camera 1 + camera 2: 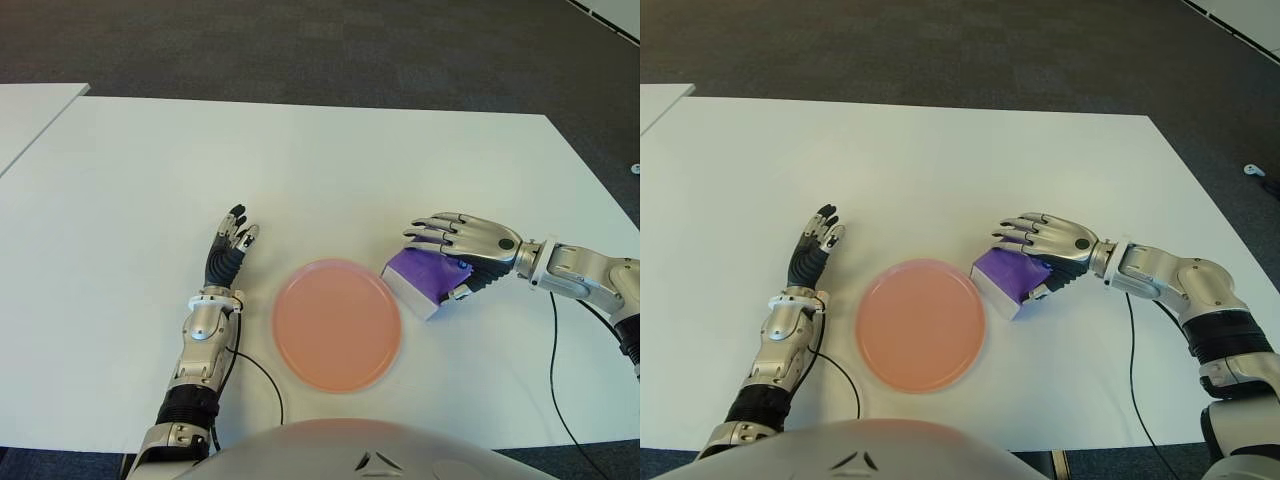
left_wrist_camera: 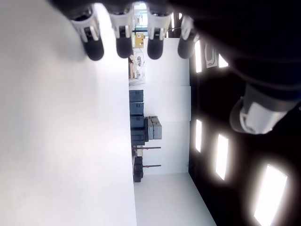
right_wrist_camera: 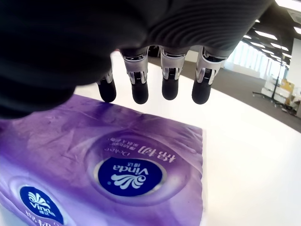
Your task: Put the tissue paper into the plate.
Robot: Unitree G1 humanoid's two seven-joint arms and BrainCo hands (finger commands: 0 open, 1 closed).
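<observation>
The tissue paper is a purple soft pack point(image 1: 420, 272) with a blue Vinda logo point(image 3: 130, 175). It lies on the white table just right of the pink round plate point(image 1: 290, 300), which holds nothing. My right hand point(image 1: 462, 238) reaches in from the right and covers the pack's right end. Its fingers point(image 3: 140, 89) are stretched out straight above the pack's top with a gap showing below them. The thumb shows at the pack's near side. My left hand point(image 1: 228, 250) shows to the left of the plate with its fingers extended.
The white table point(image 1: 300, 170) stretches wide beyond the plate. A second white table's corner point(image 1: 30, 105) shows at the far left. Black cables point(image 1: 262, 375) trail from both arms near the front edge. Dark carpet lies beyond the table.
</observation>
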